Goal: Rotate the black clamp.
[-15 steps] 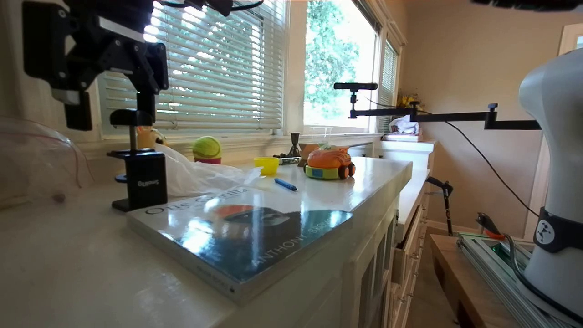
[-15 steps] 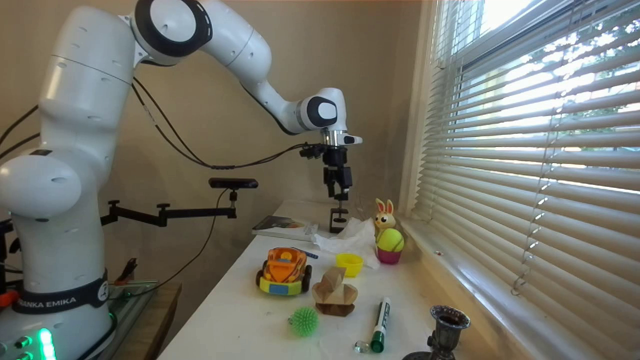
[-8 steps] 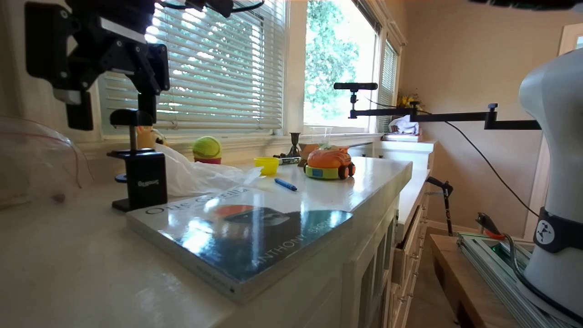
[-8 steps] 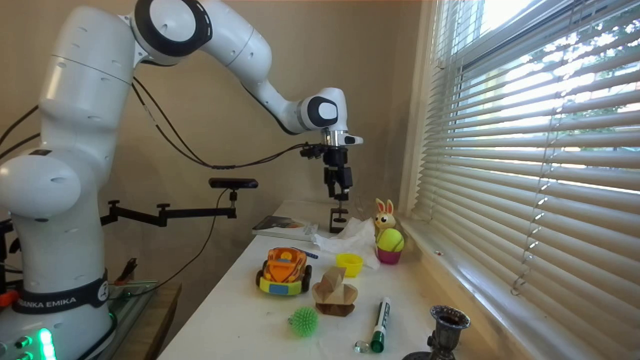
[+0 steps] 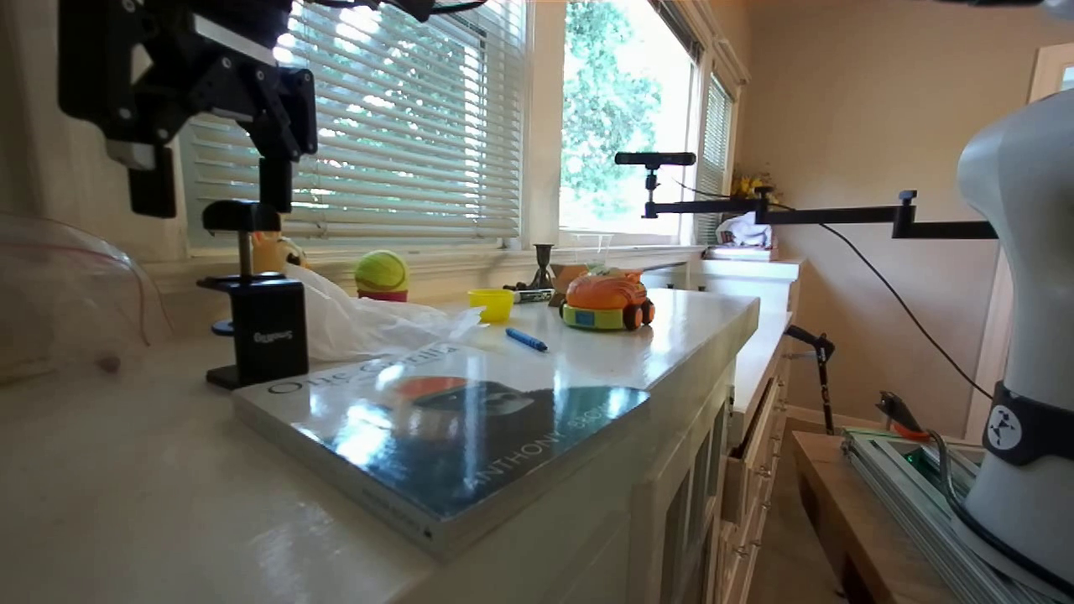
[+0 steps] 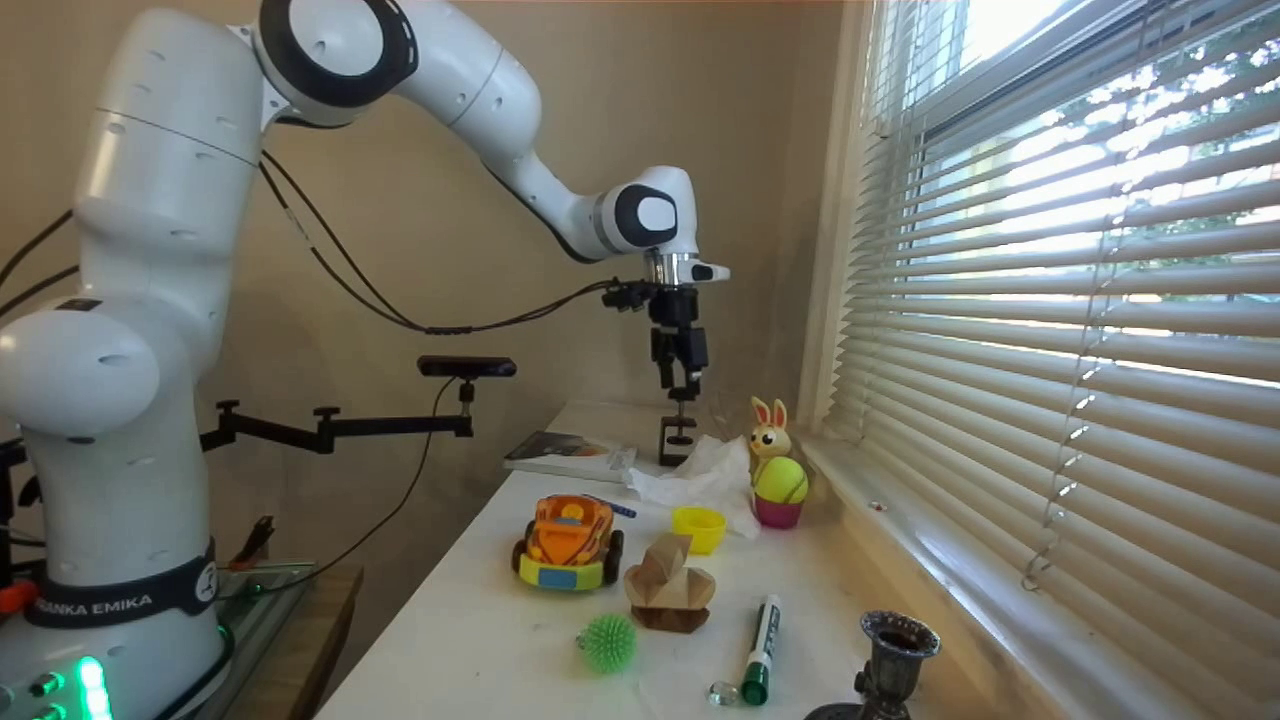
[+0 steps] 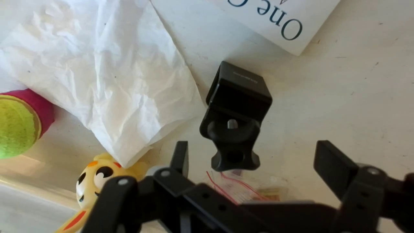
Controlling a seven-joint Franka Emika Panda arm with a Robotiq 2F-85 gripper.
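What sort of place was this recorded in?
Probably a room in a home, though an office is not ruled out. The slatted window blinds, the white drawers and an orange toy car suggest it.

Clamp [image 5: 267, 325] beside book [image 5: 457, 432], ball [image 6: 780, 480] in cup [image 6: 778, 514]

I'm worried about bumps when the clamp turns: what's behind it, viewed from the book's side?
In an exterior view, a white sheet and part of a toy rabbit show behind the clamp; what it covers is hidden there.
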